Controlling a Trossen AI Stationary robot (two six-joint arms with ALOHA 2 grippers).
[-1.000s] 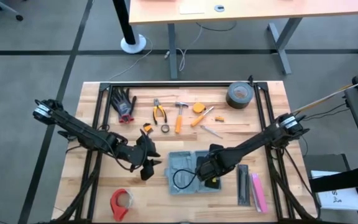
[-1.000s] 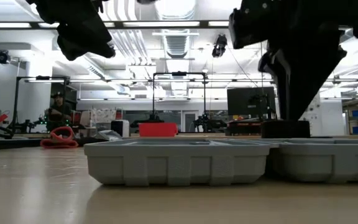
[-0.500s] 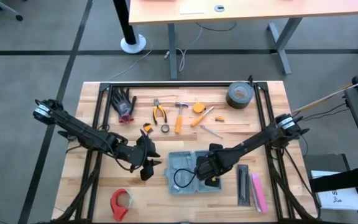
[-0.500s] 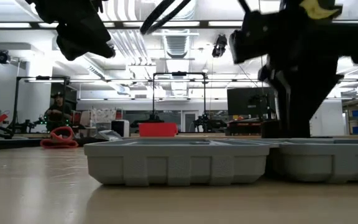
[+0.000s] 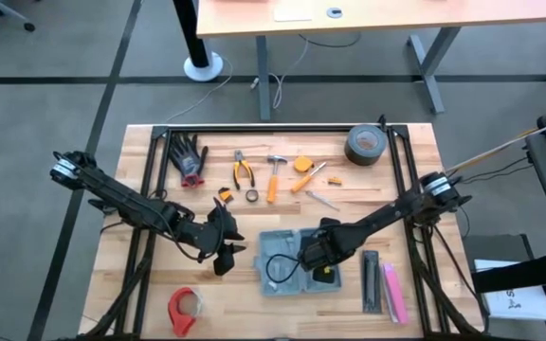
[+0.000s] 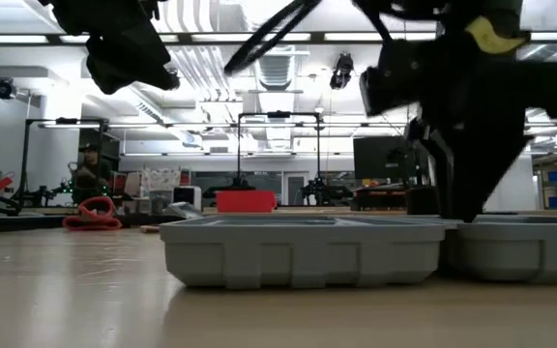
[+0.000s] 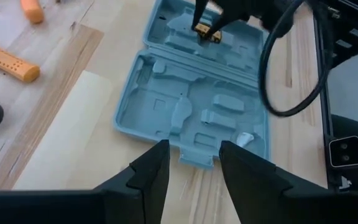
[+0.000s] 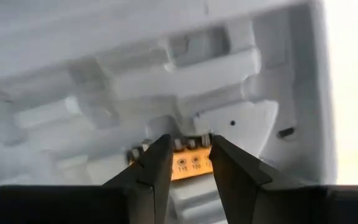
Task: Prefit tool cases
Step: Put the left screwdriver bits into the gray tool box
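Tool case [image 5: 287, 260] lying open, tray up, at table front-centre between both arms. Right gripper [image 8: 188, 163] down inside its right half, fingers clamped on a small yellow-orange bit holder [image 8: 191, 163]. Left gripper [image 7: 191, 163] hovering just left of case, fingers apart, holding nothing

The tool case [image 7: 197, 106] just ahead of the left gripper [image 7: 191, 165] looks like moulded plastic, blue-grey and matt, its inner tray smooth with soft-edged slots. Between the right gripper's [image 8: 188, 163] dark matt fingers [image 8: 157, 165] sits a small orange piece [image 8: 188, 163] with a glossier plastic look. The table [image 5: 159, 284] under both grippers is pale wood in glued strips, smooth and faintly satin. Left of the left gripper, the red tape roll [image 5: 184, 307] looks shiny.
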